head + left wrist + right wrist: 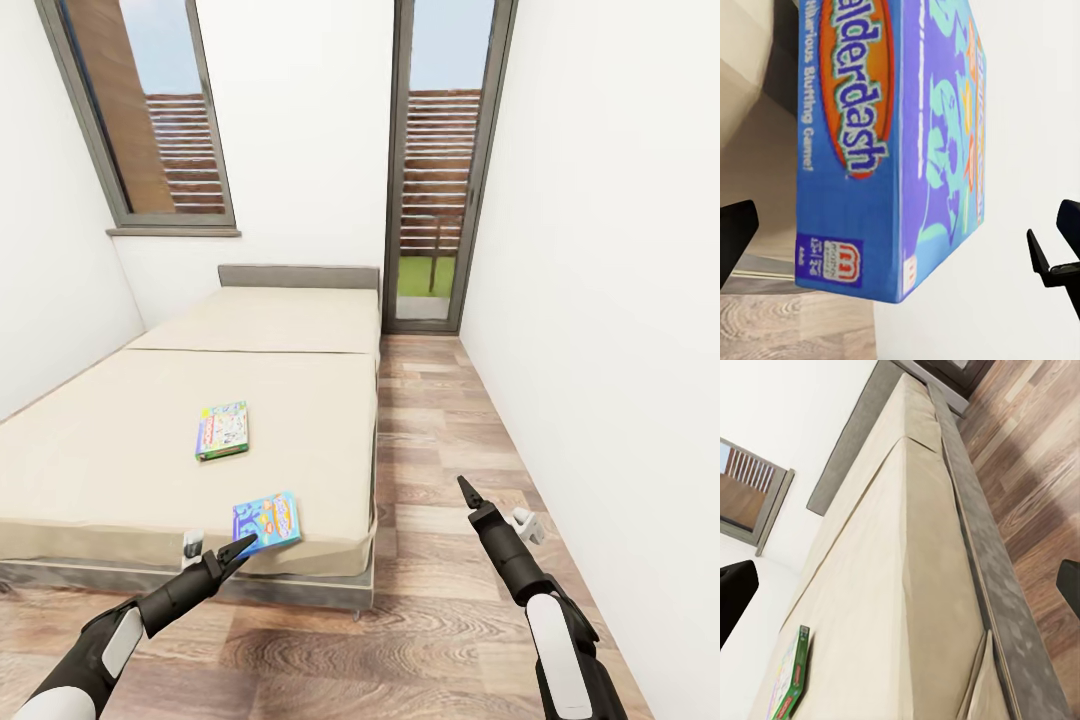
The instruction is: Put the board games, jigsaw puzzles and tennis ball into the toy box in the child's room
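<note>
Low wide bed [250, 400] — plain cream-beige mattress on a dark grey frame, grey headboard at its far end; it takes up the left and centre of the head view, and the places below are given from it.

Wood-plank floor [440, 420] — brown boards running along the bed's right side and past its foot.

Tall glazed door [440, 170] — grey-framed, in the far wall beyond the bed's right corner. Grey-framed window [150, 110] — above and left of the headboard.

Yellow-green flat board game box [222, 430] — lying flat on the mattress, about midway across, nearer the foot than the headboard.

Blue flat board game box with cartoon art [267, 518] — flat on the mattress at the foot edge, towards the bed's right corner; its side reads "Balderdash" in the left wrist view.

Left gripper [238, 548] — black, low over the foot edge of the bed, its tip just beside the blue box; fingers spread wide, the box between them but not gripped.

Right gripper [467, 493] — black, over the floor off the bed's right side, well apart from both boxes; fingers spread, pinching nothing.
</note>
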Motion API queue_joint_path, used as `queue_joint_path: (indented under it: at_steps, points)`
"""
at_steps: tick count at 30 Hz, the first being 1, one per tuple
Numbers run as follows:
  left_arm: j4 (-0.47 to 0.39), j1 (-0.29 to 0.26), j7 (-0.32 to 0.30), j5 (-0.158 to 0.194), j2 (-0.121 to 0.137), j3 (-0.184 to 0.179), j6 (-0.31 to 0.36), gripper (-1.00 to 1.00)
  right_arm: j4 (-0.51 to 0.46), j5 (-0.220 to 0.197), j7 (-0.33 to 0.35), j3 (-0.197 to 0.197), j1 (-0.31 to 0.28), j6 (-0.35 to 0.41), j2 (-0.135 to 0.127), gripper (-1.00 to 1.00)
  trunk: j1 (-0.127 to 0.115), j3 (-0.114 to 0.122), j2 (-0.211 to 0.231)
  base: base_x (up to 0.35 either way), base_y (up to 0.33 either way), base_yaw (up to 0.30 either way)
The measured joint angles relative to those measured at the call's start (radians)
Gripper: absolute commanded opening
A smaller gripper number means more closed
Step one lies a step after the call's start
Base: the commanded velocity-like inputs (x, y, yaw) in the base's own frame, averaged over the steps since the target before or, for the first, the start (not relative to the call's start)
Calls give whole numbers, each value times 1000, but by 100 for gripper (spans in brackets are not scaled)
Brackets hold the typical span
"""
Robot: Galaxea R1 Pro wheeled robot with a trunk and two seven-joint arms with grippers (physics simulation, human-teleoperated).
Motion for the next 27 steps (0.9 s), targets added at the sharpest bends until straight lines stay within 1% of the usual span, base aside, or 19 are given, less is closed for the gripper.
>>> queue_joint_path:
  at_steps: [19, 27]
  points:
    - [0, 0, 0, 0, 1, 3, 3, 100, 0, 0, 0, 0, 0, 0, 0, 100, 0, 0, 0, 1, -1, 0]
    - [0, 0, 1, 0, 10, 9, 8, 100, 0, 0, 0, 1, 0, 0, 0, 100, 0, 0, 0, 0, 0, 0]
